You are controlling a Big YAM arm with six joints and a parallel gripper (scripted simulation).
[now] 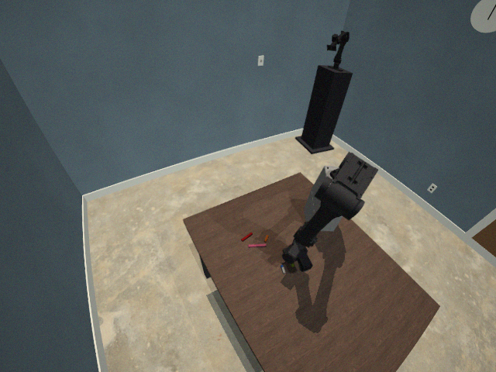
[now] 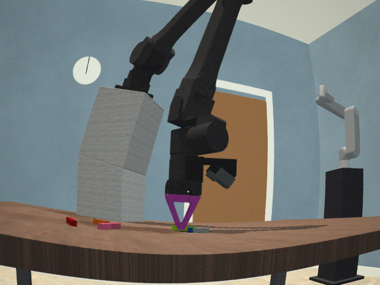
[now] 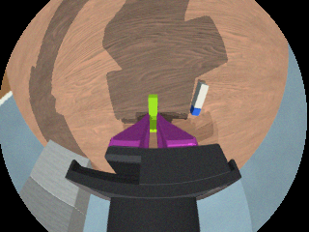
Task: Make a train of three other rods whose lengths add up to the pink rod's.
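Note:
My gripper (image 2: 181, 227) stands upright with its purple fingertips down at the table top, shut on the lime rod (image 3: 153, 112). The lime rod lies flat and points away from the fingers; its end sticks out to the left in the exterior view (image 2: 175, 227). The blue rod (image 3: 195, 111) and the grey rod (image 3: 201, 96) lie end to end just to the right, slightly tilted and apart from the lime rod. They also show beside the fingertips in the exterior view, blue (image 2: 190, 229) and grey (image 2: 201, 229). The pink rod (image 1: 256, 245) lies further left.
A red rod (image 1: 246, 236) and an orange rod (image 1: 266, 238) lie near the pink rod. The arm's grey base block (image 2: 118, 156) stands behind them. A black pedestal (image 1: 325, 108) with another arm stands in the room corner, off the table.

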